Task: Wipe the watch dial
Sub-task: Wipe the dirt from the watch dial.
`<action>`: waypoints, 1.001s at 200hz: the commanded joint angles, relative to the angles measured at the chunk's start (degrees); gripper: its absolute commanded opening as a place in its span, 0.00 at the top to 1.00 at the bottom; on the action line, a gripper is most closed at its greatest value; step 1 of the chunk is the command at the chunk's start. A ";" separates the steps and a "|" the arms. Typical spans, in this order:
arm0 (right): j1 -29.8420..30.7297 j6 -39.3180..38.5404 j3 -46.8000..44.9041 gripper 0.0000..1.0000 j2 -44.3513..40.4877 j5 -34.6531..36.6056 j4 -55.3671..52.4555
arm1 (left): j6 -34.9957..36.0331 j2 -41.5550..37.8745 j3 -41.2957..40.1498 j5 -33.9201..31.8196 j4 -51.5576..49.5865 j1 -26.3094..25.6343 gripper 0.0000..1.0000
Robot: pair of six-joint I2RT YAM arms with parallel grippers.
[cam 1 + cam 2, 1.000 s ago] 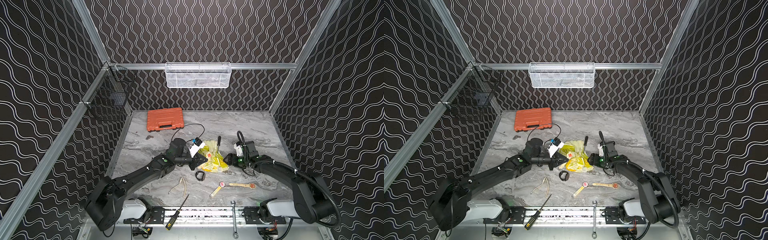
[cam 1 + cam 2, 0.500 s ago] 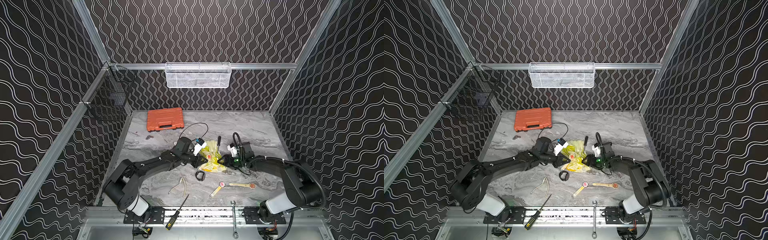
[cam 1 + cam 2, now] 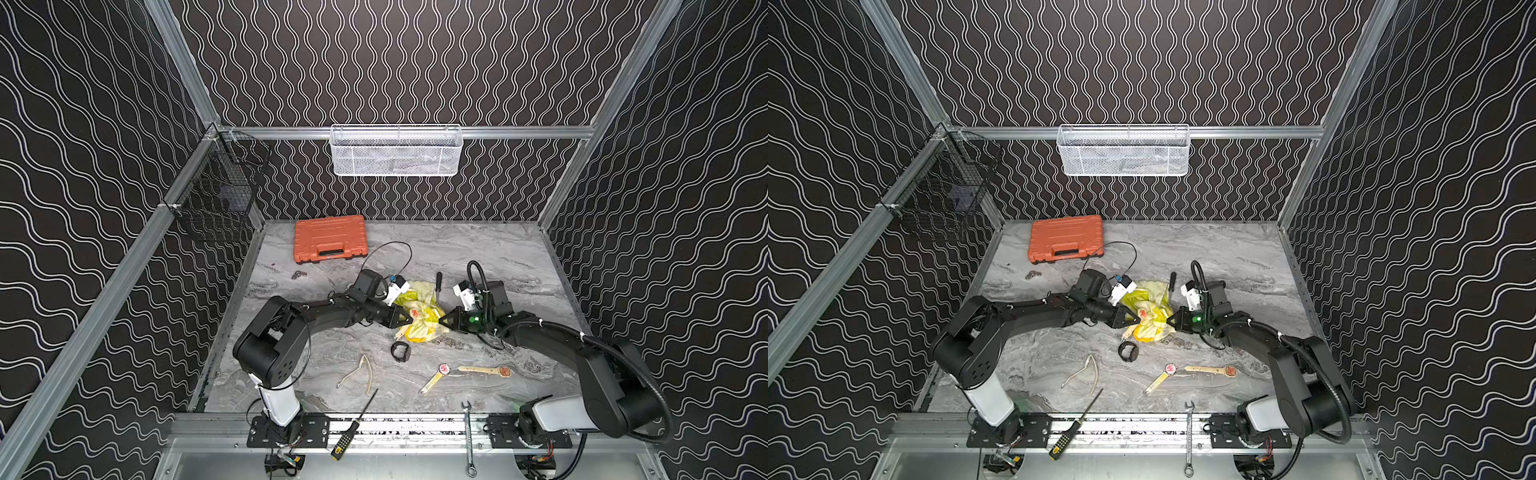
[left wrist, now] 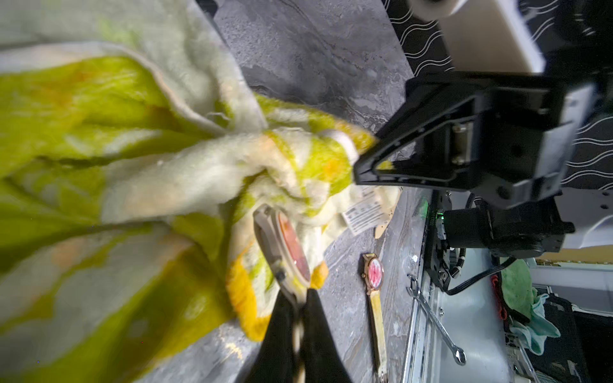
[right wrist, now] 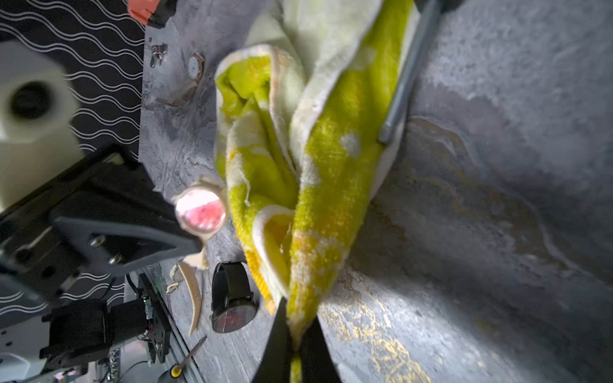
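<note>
Pinching the strap of the red-dialled watch (image 4: 285,245) in my left tool (image 3: 409,319), left of centre in a top view, I hold it clear of the bench (image 3: 498,257) with its dial turned toward my other arm, I judge so the glass can be reached. At centre the yellow-green cloth (image 3: 417,330) lies bunched, one fold just beside the dial; whether they touch I cannot tell. Right of it, my right tool (image 3: 441,321) is clamped on a cloth fold, likely to drag it across the face. Counting: two tools, one cloth, one held watch, and lower in the frame one black watch (image 3: 400,352), two pale-strapped watches (image 3: 442,368) (image 3: 504,371) and one wrench (image 3: 468,436).
</note>
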 commanded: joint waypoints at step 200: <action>12.08 -9.27 15.43 1.00 23.08 3.25 3.07 | 3.51 8.37 2.55 -2.22 -13.80 3.36 0.77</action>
